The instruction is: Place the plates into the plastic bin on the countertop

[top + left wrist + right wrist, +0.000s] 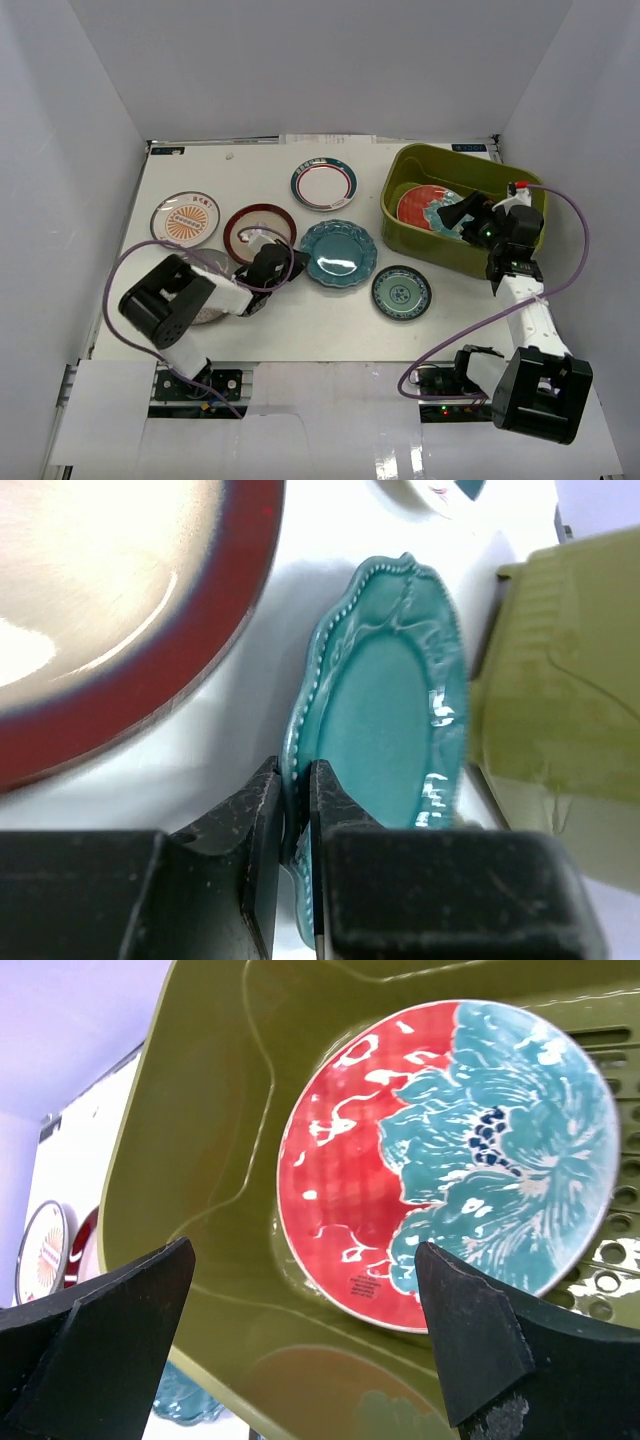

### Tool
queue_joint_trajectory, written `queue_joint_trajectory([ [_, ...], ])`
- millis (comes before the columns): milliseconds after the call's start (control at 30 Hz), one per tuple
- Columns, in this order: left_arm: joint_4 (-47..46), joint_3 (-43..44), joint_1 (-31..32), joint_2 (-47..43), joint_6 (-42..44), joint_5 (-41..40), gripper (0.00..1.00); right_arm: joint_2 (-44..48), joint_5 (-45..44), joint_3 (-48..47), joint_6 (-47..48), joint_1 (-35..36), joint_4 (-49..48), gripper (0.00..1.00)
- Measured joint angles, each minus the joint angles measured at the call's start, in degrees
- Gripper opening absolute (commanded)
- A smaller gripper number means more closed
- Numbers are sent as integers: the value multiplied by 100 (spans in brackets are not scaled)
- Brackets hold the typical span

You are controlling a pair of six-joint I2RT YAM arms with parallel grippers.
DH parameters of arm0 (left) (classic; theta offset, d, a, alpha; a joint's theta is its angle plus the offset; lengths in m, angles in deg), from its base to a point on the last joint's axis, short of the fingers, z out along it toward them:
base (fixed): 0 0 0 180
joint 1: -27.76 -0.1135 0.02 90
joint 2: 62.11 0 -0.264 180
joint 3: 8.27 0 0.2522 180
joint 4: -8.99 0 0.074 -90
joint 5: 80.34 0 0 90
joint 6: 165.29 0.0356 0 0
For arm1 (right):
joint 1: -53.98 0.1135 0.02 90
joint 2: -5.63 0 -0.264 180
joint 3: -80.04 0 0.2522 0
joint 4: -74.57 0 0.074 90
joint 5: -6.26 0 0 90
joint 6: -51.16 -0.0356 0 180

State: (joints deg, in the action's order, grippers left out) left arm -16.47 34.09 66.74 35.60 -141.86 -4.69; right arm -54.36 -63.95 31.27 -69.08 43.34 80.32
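The white table (300, 325) was enclosed by pale grey walls (300, 60) at the back and both sides. The olive-green bin (400, 215) stood at the table's far right corner, close to the right wall. A red-and-teal floral plate (450, 1150) lay inside it on the slotted bottom. The right hand (303, 1250) hung above that plate with its fingers spread wide, grasping nothing.

Six plates lay in the open on the table. The orange sunburst plate (186, 219), the red-rimmed plate (259, 228) and a grey plate partly under the left arm were at the left. A white plate with a banded rim (324, 183) lay further back. The scalloped teal plate (338, 253) was at the centre, and a small blue-green patterned plate (401, 292) lay nearer the bin. The left hand (297, 780) was clenched on the near-left rim of the scalloped teal plate, one finger on each side of the edge.
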Motion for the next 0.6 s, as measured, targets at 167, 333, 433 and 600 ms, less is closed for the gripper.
queue_joint_trajectory([
  [167,608,-551,22,-1631,376,-31,0,-258,151,-164,278,291,70,95],
  [333,1362,-820,22,-2837,774,-2,0,-951,190,-605,557,881,258,89],
  [433,1834,-922,24,-3423,940,2,0,-1272,109,-931,793,1449,490,84],
  [600,2629,-922,22,-4398,1241,2,0,-1458,63,-1447,1005,2022,824,84],
])
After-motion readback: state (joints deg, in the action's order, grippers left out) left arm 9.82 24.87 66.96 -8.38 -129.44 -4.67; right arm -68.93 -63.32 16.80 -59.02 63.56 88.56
